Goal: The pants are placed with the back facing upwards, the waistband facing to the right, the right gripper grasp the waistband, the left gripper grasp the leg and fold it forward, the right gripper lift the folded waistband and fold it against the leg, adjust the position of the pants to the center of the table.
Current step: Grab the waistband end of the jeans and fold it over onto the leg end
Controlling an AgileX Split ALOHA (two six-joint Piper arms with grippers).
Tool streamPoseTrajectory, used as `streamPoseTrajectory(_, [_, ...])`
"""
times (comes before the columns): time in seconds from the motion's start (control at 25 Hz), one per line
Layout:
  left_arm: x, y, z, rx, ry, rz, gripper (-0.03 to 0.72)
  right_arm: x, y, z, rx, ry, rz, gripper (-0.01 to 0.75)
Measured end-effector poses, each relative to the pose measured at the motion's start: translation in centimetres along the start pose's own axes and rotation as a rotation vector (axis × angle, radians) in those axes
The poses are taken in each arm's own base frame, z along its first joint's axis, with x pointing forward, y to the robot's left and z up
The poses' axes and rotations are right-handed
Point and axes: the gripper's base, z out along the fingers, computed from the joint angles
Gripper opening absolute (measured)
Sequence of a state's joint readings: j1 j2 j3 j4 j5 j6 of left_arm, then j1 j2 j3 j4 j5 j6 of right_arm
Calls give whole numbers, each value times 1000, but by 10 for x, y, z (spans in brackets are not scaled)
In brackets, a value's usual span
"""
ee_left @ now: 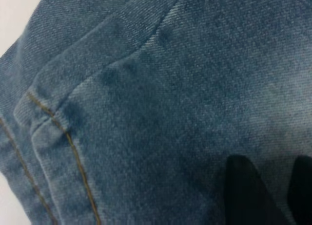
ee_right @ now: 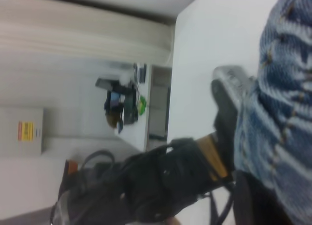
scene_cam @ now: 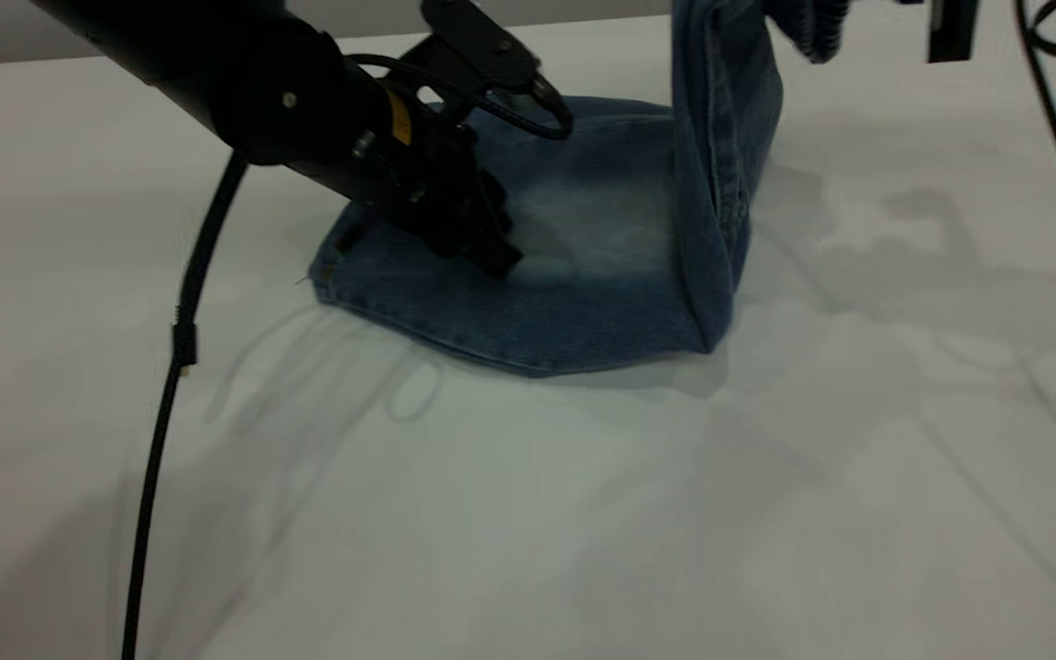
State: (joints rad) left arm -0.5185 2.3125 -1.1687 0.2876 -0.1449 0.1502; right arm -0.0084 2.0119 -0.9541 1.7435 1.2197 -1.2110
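The table [scene_cam: 528,513] carries the pants [scene_cam: 583,275] toward its far edge, about midway across. Their lower part lies flat on the worktop; the waistband [scene_cam: 812,27] end rises steeply at the right side, lifted off the surface. The right gripper [ee_right: 243,113] is up there, its fingers closed on the gathered waistband denim, as the right wrist view shows. The left gripper [scene_cam: 491,252] presses down on the flat denim near the pale faded patch, toward the pants' left end; its dark fingertips [ee_left: 248,196] stand slightly apart, touching cloth, gripping nothing visible.
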Motion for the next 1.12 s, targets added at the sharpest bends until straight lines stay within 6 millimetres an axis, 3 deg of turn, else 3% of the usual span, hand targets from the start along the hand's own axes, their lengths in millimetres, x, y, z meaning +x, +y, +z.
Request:
streamPoseTrajectory(0.24, [-6,-17,2,28,-1,35,245,15,8,23,-21,77,-29,63])
streamPoseTrajectory(0.48, [-9,-14,-6,22,24,36,245,18,10,28,-26,91,-48,63])
streamPoseTrajectory(0.64, [-12,-1,-20,1,57,24,245,19,10,28,-27,93,-48,63])
streamPoseTrajectory(0.88, [-42,38,-64,-98,-85,-16,246,19,10,28,-26,93,-49,63])
streamPoseTrajectory(1.12, [-83,58,-132,-193,-260,2,246,24,14,36,-33,119,-59,63])
